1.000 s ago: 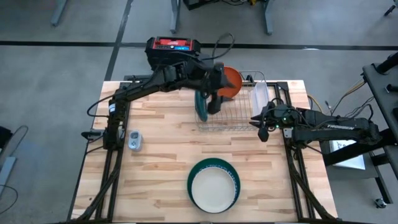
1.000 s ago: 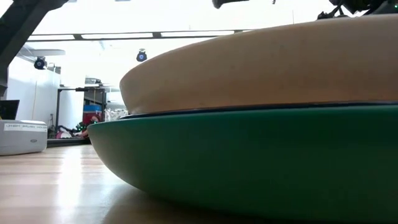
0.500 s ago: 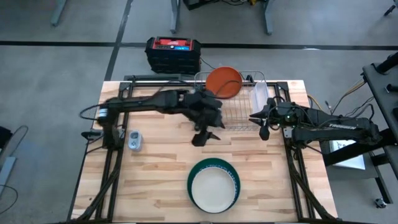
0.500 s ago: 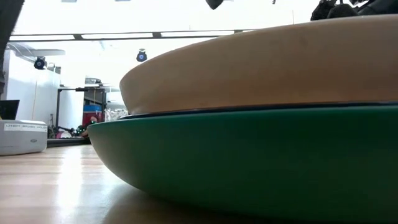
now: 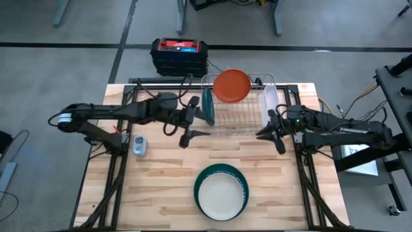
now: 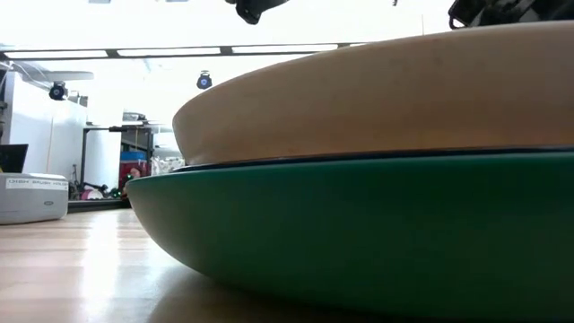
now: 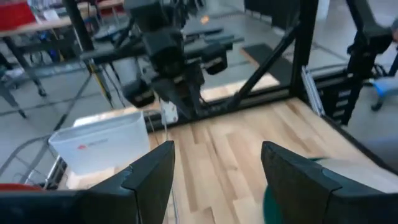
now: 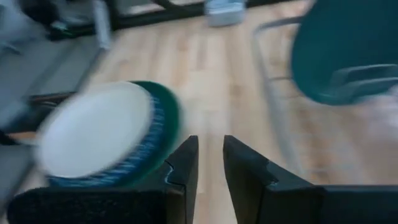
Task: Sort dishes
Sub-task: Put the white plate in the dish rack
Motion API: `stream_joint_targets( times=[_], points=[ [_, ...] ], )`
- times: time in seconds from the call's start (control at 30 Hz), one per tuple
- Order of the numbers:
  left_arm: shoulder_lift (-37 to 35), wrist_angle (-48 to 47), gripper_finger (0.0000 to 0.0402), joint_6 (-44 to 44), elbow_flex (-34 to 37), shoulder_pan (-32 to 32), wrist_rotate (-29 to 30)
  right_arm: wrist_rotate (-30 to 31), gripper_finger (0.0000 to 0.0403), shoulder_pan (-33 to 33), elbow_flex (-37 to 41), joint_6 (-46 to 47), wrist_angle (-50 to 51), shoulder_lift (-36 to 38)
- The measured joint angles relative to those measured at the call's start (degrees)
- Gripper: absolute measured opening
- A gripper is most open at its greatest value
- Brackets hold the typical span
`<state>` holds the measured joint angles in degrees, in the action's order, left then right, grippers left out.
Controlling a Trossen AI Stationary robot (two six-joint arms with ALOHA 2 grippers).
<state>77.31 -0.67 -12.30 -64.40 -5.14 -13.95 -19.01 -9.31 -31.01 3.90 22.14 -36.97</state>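
Two dishes are seen stood in the wire rack (image 5: 241, 109) at the table's far edge: a dark green plate (image 5: 208, 107) on edge at its left end and an orange bowl (image 5: 231, 85) behind. A white plate (image 5: 221, 195) is stacked in a green bowl (image 5: 241, 180) near the front. The left gripper (image 5: 190, 135) is held wide and empty just beside the rack. The right gripper (image 5: 273, 136), fingers narrowly parted and empty, is poised at the rack's right. A stacked dish is judged next for grasping.
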Motion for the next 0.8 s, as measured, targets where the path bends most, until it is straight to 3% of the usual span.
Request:
stream_joint_targets(
  times=[0.1, 0.2, 0.6, 0.8],
  points=[
    [0.13, 3.29, 0.023, 3.24, 1.65, 0.12, -0.21, -2.44, 0.0081, 0.68, -0.08, 2.18, -2.76, -2.42],
    [1.13, 1.67, 0.023, 10.42, 2.19, 0.23, -0.19, 0.47, 0.0085, 3.18, 0.44, 5.09, -4.8, -5.65],
    [1.14, -2.04, 0.023, 0.77, 2.29, 0.06, 0.01, 14.61, 0.0055, 24.49, 1.71, 22.43, -5.04, -12.85],
    [1.96, -4.88, 0.023, 0.39, 2.31, 0.03, 0.07, 24.63, 0.006, 29.79, 1.73, 27.84, -6.08, -16.66]
  ],
)
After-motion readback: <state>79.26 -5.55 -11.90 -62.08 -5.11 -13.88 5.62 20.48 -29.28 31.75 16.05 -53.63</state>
